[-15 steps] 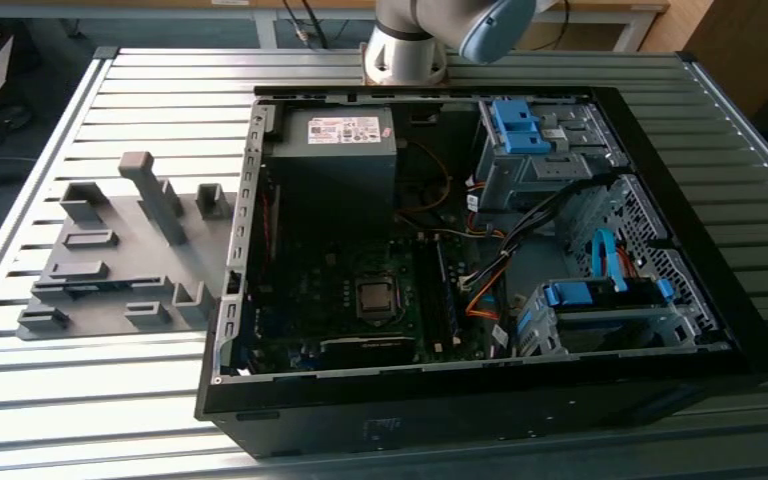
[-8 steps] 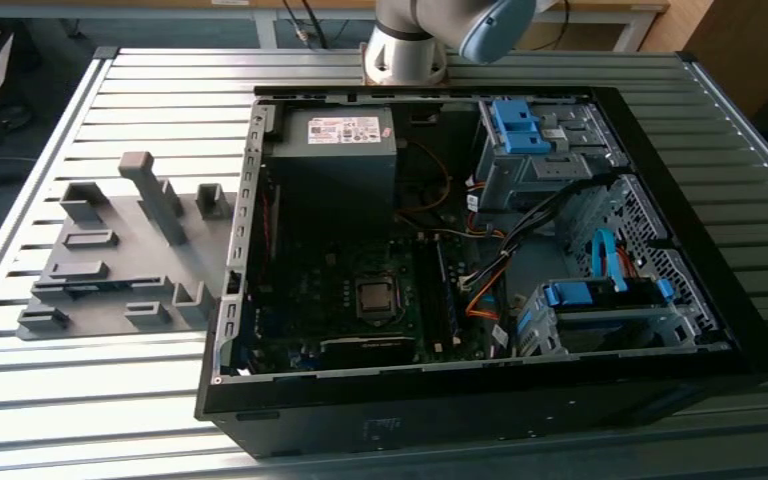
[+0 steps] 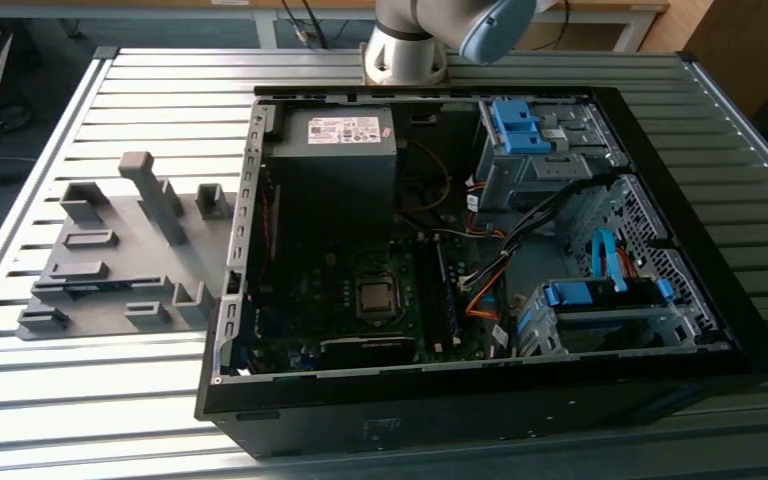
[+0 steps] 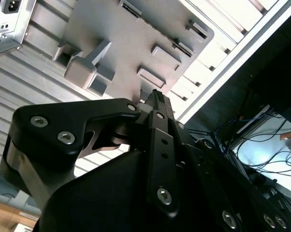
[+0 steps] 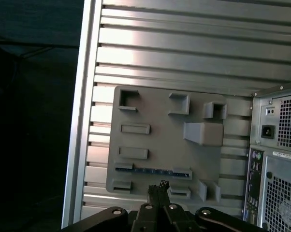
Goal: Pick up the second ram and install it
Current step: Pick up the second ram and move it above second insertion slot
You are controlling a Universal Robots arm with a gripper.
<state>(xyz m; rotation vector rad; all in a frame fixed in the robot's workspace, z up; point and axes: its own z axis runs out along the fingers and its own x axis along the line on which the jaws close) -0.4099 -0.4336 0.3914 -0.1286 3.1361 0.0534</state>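
The second ram [image 5: 152, 171] stands on edge as a dark blue strip between two grey blocks of the holder plate [image 5: 160, 145] in the first wrist view. My gripper [image 5: 157, 185] hangs well above the plate, with its tips lined up just beside the ram's row. The fingers are pressed together with nothing between them. In the second wrist view the shut gripper [image 4: 155, 95] points at the same plate [image 4: 116, 38]. The exterior view has the holder plate [image 3: 124, 260] at its left, beside the open computer case [image 3: 464, 250].
The case lies on its side on a slatted metal table [image 3: 157, 90], with the motherboard [image 3: 357, 300], power supply [image 3: 337, 135], blue drive cages [image 3: 524, 125] and loose cables exposed. A tall grey block [image 3: 157, 195] stands up from the plate. The arm's base [image 3: 404, 50] sits behind the case.
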